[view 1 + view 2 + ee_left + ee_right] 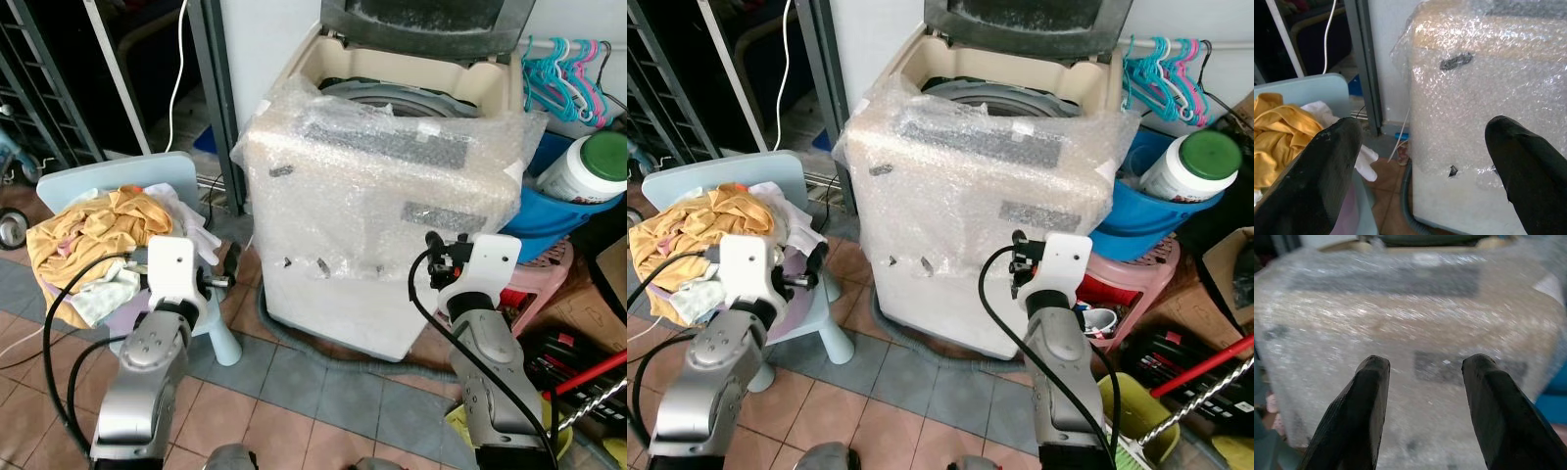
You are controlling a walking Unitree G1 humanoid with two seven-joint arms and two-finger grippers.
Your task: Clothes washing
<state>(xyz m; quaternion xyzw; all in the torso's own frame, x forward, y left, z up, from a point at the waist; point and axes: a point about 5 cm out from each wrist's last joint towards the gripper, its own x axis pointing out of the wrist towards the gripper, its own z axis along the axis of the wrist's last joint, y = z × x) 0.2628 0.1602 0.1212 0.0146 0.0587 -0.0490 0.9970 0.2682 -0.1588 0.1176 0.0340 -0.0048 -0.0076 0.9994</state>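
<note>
A cream top-load washing machine [382, 196] wrapped in bubble wrap stands in the middle, its lid up and its drum opening [411, 93] showing. To its left, a pile of yellow and white clothes [88, 230] lies on a small light blue chair [147, 171]. My left gripper [1425, 129] is open with nothing in it, held low between the chair and the washer. One of its fingers [1327, 166] is beside the clothes. My right gripper [1426, 362] is open and faces the washer's wrapped front panel at close range.
Right of the washer, a blue basin [558, 220] holds a white jar with a green lid [588, 166] and sits on a pink stool [534, 279]. Coloured hangers [568, 73] hang above. A red-handled tool [588, 377] lies at lower right. A dark metal post [220, 108] stands behind the chair.
</note>
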